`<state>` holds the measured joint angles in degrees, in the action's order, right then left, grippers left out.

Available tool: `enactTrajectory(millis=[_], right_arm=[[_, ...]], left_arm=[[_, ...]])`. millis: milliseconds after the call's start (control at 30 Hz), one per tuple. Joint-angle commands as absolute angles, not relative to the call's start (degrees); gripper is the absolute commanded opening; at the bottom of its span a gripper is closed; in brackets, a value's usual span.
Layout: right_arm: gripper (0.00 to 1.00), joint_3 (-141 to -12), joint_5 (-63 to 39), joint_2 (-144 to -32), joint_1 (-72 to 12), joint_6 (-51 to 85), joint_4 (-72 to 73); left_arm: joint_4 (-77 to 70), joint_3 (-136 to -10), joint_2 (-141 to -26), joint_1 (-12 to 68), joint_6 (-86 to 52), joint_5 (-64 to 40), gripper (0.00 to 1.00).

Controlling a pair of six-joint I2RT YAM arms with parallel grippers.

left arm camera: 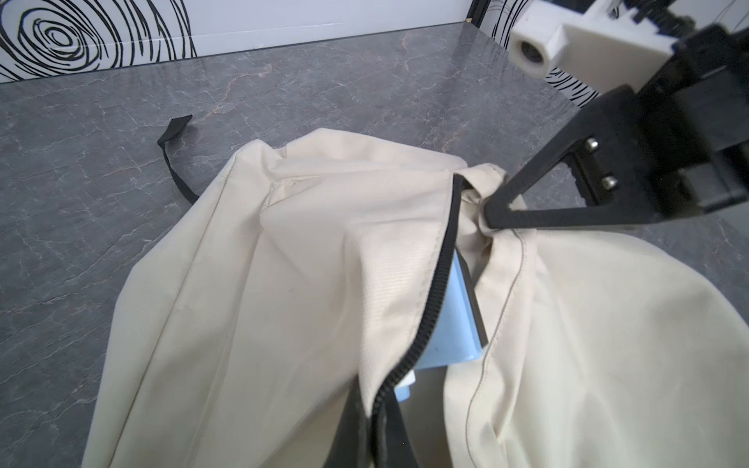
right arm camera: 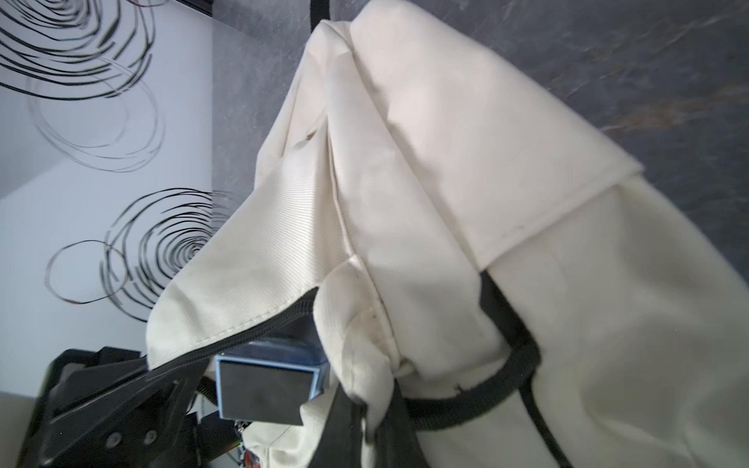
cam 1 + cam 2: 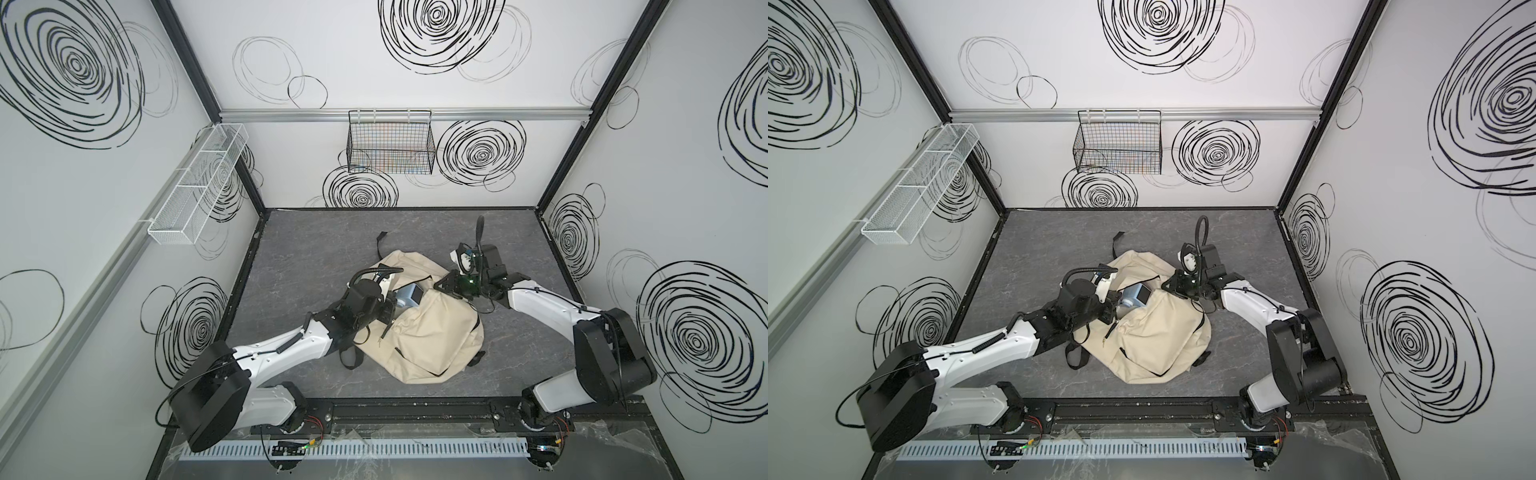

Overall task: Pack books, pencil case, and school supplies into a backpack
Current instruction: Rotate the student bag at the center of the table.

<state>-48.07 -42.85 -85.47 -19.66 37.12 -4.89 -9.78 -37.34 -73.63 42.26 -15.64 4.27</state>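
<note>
Top views show you a grey, marble-veined table boxed in by white walls scrawled with black swirls. A white mesh basket hangs on the left wall and a black wire basket on the far wall. The backpack lies slumped in the middle of the table, its mouth turned toward the far side and its rounded bottom near you.

Your left claw sits at the left edge of that mouth, jaws closed on the zip edge of the backpack. Your right claw reaches in from the right, and its black tips are pinched together on a bunched fold of fabric beside the zip. Between the two grips the mouth stands parted, and the sharpener sits in the gap, partly under the flap.

The backpack is cream, finely ribbed cloth, soft and creased, with stitched seams and a black toothed zip. A flat black strap trails onto the table on its far side. The sharpener is a hard, boxy, light blue block with one dark square face. The claw fingers are matte black, slim and tapered.
</note>
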Motion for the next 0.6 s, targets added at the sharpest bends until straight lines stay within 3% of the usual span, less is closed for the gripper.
enactTrajectory(millis=[0, 100, 367, 467, 500, 533, 567], right_arm=[[0.00, -47.5, -59.3, -84.6, -19.7, 35.5, 1.7], [0.00, -44.7, -65.6, -84.7, -19.7, 37.4, 8.8], [0.00, -36.8, -73.3, -83.9, -17.5, 43.9, 25.3], [0.00, -39.4, -67.4, -84.4, -17.0, 36.4, 13.8], [0.07, -41.1, -62.9, -84.6, -17.2, 33.5, 7.5], [0.23, -43.0, -57.6, -84.7, -17.6, 30.7, 1.8], [0.31, -44.2, -53.8, -84.4, -18.0, 29.3, -1.5]], left_arm=[[-13.7, -40.7, -75.2, 42.3, -16.9, 3.3, 0.00], [-14.7, -42.1, -76.7, 43.3, -16.7, 0.1, 0.00], [-10.3, -44.7, -81.0, 43.5, -18.1, 5.4, 0.00], [-10.4, -44.5, -81.2, 43.1, -18.2, 4.9, 0.00], [-10.2, -44.5, -81.2, 43.1, -18.1, 5.0, 0.00], [-9.7, -44.6, -81.1, 43.1, -18.1, 5.1, 0.00], [-9.4, -44.5, -80.7, 43.2, -18.0, 5.1, 0.00]])
